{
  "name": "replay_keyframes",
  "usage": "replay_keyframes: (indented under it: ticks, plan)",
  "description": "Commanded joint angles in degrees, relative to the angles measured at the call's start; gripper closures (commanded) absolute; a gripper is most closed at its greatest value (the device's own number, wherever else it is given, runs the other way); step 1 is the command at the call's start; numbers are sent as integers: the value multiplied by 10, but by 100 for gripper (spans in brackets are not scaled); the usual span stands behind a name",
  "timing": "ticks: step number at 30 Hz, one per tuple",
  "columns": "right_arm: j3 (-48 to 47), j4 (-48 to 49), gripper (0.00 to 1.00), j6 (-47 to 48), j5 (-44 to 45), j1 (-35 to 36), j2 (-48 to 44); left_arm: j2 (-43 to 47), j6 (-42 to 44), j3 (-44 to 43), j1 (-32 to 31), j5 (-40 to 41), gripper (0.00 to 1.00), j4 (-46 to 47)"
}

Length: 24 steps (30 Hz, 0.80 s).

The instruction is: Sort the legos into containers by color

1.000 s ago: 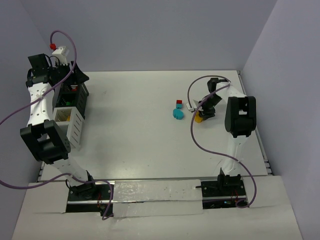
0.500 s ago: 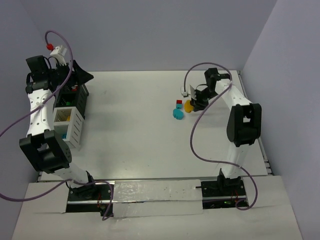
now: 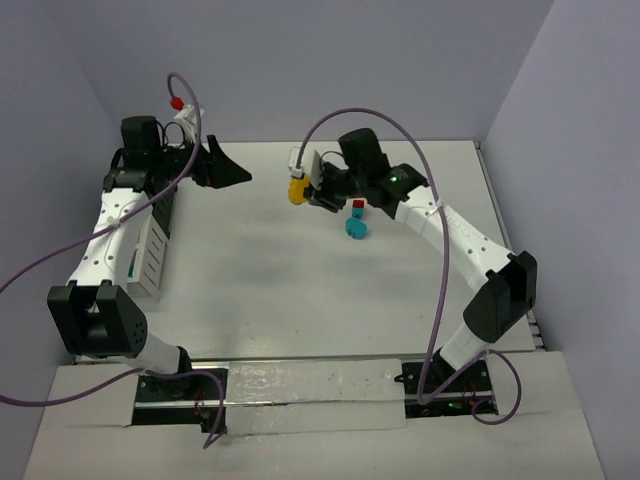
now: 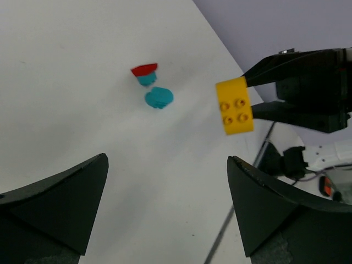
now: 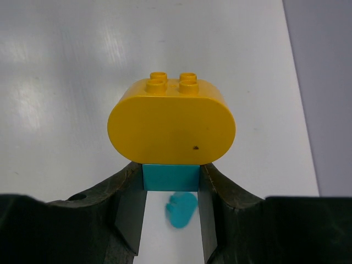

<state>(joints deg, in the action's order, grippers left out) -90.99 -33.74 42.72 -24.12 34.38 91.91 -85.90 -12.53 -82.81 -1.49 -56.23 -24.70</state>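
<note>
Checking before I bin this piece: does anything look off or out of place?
Yes. The right gripper carries the yellow piece with a cyan block between its jaws, seemingly stuck to it: mixed colours. On the table a red brick sits on a cyan brick.

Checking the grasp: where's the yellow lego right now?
Top view: the yellow lego is gripped in the right end effector, over the rear centre of the table, between the left end effector and the red lego.

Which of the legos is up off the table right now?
The yellow rounded piece, clamped in the jaws of the right gripper in mid-air. The red brick and the cyan pieces lie on the table.
</note>
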Motion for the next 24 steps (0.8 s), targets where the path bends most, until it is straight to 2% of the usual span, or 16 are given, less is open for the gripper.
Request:
replay_keyframes:
  ticks: [1,6,12,17,22,24]
  plan:
    - [13,72,100,-97,88,43,-5,14,-44,9,-36,-50,1,31]
    - [6,77,100,-92,112,91,-2,16,-44,22,-79,-56,1,19]
    - [6,81,100,-74,120,109,-5,12,-41,36,-102,-57,2,11]
    - [4,85,100,-61,127,121,-9,2,-52,38,-112,-54,9,23]
    - [13,99,100,-47,133,131,-19,-11,-65,36,-112,-65,29,36]
    - [25,110,100,-40,138,134,-23,-12,-68,35,-112,-77,49,39]
